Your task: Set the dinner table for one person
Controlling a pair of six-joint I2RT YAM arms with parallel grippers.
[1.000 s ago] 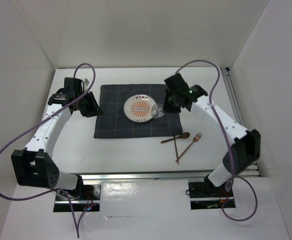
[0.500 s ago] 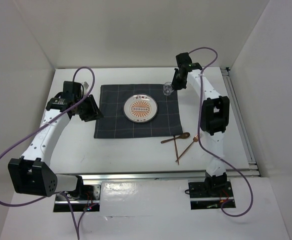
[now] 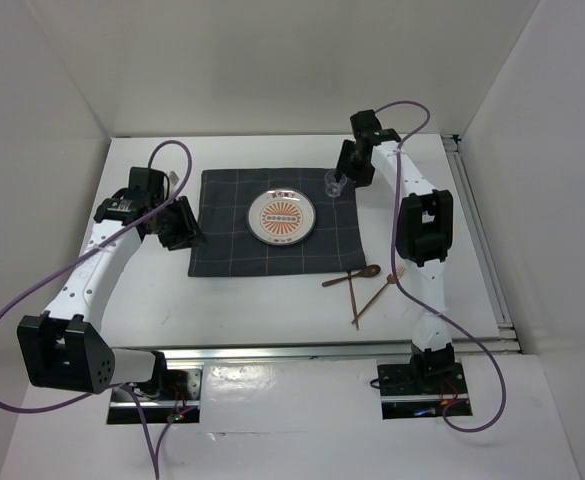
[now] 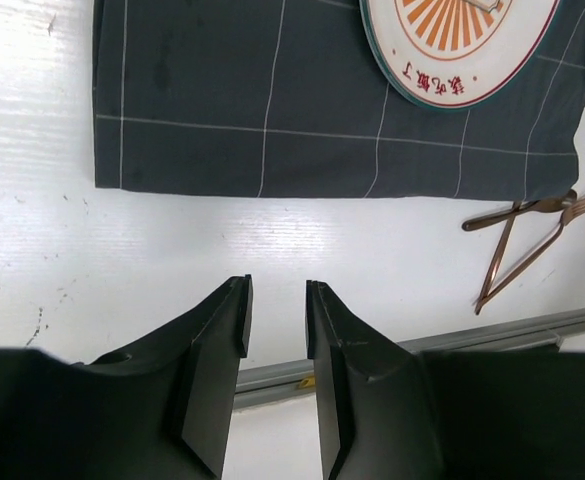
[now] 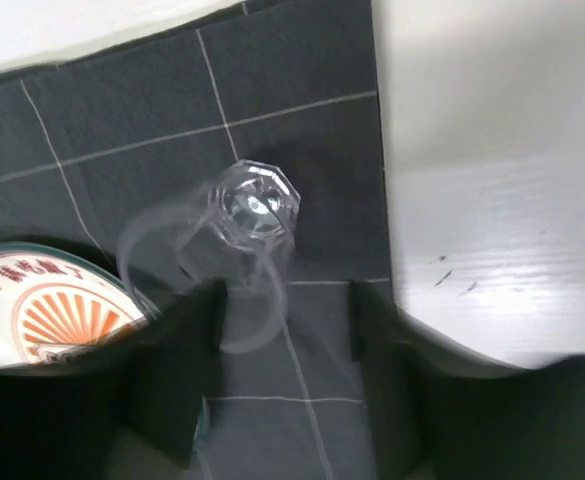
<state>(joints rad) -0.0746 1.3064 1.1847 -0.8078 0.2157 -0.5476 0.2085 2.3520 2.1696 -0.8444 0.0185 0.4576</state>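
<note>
white desk (image 3: 272,310) fills my view, white walls (image 3: 272,60) on three sides, a metal rail (image 3: 292,349) at the near edge. a dark checked mat (image 3: 227,240) lies mid-desk, carrying a plate (image 3: 283,217) and a glass (image 3: 335,182), with cutlery (image 3: 367,282) just beside it. left jaws apart, empty. right jaws apart either side of the glass's rim.

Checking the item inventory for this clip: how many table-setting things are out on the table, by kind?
Cloth mat: 1
Plate: 1
Clear glass: 1
Copper-coloured cutlery: 3 (spoon, fork, thin third piece I cannot identify)
Total: 6
</note>
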